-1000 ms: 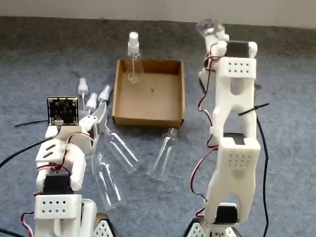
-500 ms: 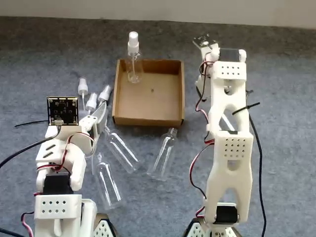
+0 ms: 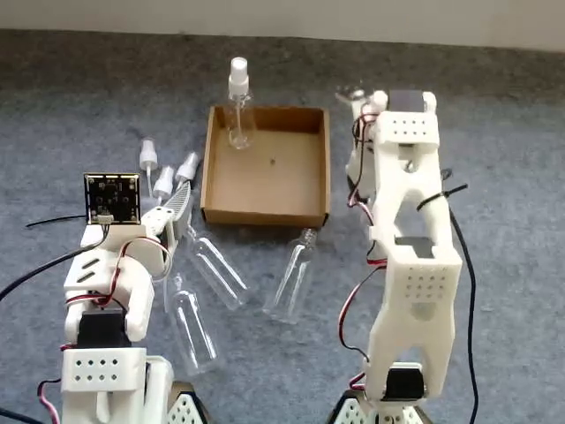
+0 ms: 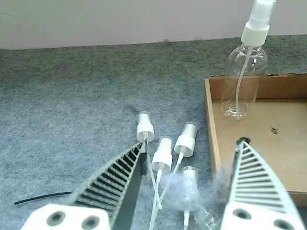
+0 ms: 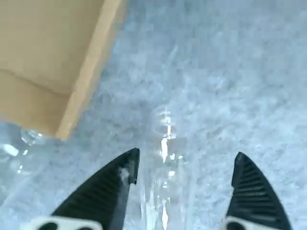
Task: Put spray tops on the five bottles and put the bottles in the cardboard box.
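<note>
One capped bottle (image 3: 239, 115) stands in the cardboard box (image 3: 263, 215); the other bottles (image 3: 293, 274) and four loose spray tops (image 4: 165, 155) lie on the worktop (image 3: 88, 106), left pincer (image 4: 192, 143) and right pincer (image 5: 186, 153) both spread, empty

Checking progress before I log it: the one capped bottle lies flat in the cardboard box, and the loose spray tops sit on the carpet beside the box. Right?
Not quite. The capped bottle stands upright in the cardboard box, not flat, as the left wrist view shows. The loose spray tops do sit on the carpet beside the box.
</note>
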